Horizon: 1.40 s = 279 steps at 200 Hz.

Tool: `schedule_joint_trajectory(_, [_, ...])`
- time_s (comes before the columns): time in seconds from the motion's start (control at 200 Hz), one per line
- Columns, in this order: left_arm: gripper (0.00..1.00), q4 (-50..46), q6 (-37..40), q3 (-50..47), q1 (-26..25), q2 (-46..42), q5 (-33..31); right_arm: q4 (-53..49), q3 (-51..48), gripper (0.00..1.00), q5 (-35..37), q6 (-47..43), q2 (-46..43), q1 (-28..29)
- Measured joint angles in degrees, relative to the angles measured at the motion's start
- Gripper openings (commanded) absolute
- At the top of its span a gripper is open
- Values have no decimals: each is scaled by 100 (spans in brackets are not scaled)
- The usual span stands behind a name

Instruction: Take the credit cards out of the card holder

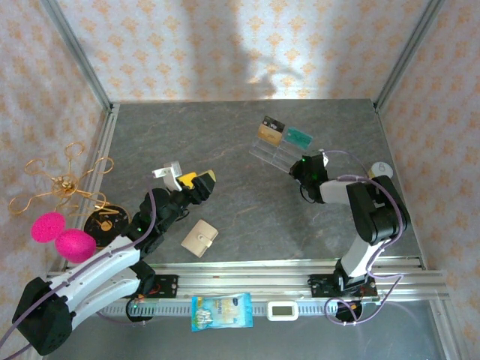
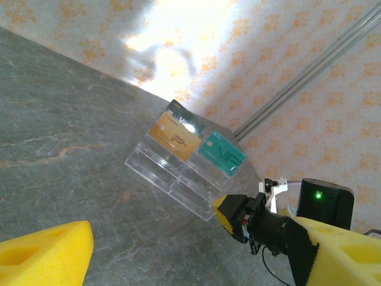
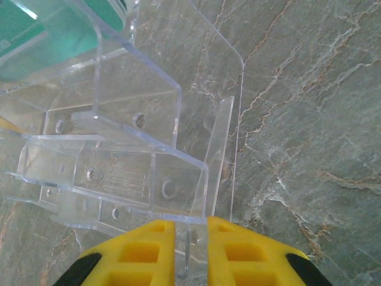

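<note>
apart from left jaws, card holder [image 1: 199,238], right jaws pinching rack [image 3: 137,119]

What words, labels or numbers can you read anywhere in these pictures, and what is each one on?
"VIP": on the teal card in the clear rack.
Gold card: script lettering, too blurred to read.
Black card: white marks, unreadable.
Blue packet: print too small to read.
White device: display too small to read.
</note>
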Motion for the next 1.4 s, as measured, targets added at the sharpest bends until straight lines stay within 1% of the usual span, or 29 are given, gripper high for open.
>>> schedule_joint_trajectory(0.24, [83,-70,0,7,0,-76,0,-240,61,13,-310,-649,-63,-2])
schedule_joint_trajectory(0.345, [83,-155,-15,7,0,-85,0,-485,61,13,-424,-922,-184,94])
schedule_joint_trajectory(0.476, [83,-249,-39,22,0,-90,2,-767,61,14,-549,-1220,-306,378])
schedule_joint_trajectory(0.591, [83,-352,-42,55,0,-114,2,-929,94,13,-627,-1458,-343,739])
schedule_joint_trajectory(0.766, [83,-518,-44,55,0,-262,0,-1088,160,13,-721,-1648,-348,1202])
schedule_joint_trajectory(0.936, [83,-643,-42,55,0,-389,0,-1228,184,13,-721,-1751,-391,1471])
schedule_joint_trajectory(1.076, [83,-728,-42,55,0,-431,0,-1360,192,14,-719,-1770,-444,1558])
schedule_joint_trajectory(1.166, [85,-745,-44,55,0,-433,0,-1460,190,23,-708,-1770,-494,1578])
schedule_joint_trajectory(1.261, [86,-750,-46,55,0,-433,4,-1565,190,40,-695,-1766,-540,1593])
schedule_joint_trajectory(1.341, [86,-767,-50,55,0,-433,17,-1668,190,48,-686,-1860,-599,1631])
schedule_joint_trajectory(1.397, [86,-844,-50,55,0,-433,17,-1770,192,51,-662,-1880,-710,1676])
